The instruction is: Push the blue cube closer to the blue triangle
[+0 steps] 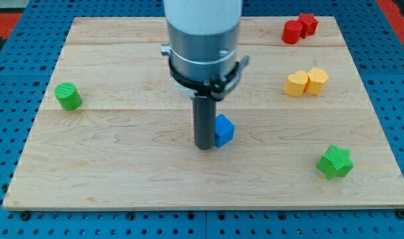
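Nearest the view's bottom, on the right, a green star-shaped block (335,162) sits alone on the wooden worktop (122,166).

Centre of board: my tip (203,147) rests on the surface, with a blue block (223,129) touching it on the view's right side. Only one blue block shows; part of it is hidden behind the rod, so whether it is the cube or the triangle I cannot tell. No second blue block is visible; it may be behind the rod or the arm housing (203,40).

No hand on this rig, just the bare rod, so nothing is spread, pressed or pinched.

Key relation: blue block lies directly right of the tip, in contact. Judgement: a push toward the view's right would drive it, but the heading stays unknown until the other blue piece is located.

Mid-left: green cylinder (68,96), well apart. Mid-right: two yellow blocks (306,82), touching. Far right, top edge: two red blocks (300,28), touching.
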Robot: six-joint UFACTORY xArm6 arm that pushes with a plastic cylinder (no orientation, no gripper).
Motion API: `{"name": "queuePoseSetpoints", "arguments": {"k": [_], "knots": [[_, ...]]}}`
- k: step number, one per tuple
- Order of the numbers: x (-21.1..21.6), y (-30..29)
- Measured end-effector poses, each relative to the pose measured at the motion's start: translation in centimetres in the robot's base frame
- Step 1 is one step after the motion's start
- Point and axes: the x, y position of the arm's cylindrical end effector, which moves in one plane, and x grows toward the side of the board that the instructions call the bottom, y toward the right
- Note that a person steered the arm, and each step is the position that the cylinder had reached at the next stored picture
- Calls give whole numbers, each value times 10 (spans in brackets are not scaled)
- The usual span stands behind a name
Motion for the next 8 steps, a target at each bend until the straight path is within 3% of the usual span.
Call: {"name": "queuePoseSetpoints", "arguments": {"k": [1, 2, 3, 5, 6, 7, 8], "knots": [[28, 5], [28, 35], [15, 48], [-56, 41], [-54, 24], [-17, 28], [-26, -8]]}}
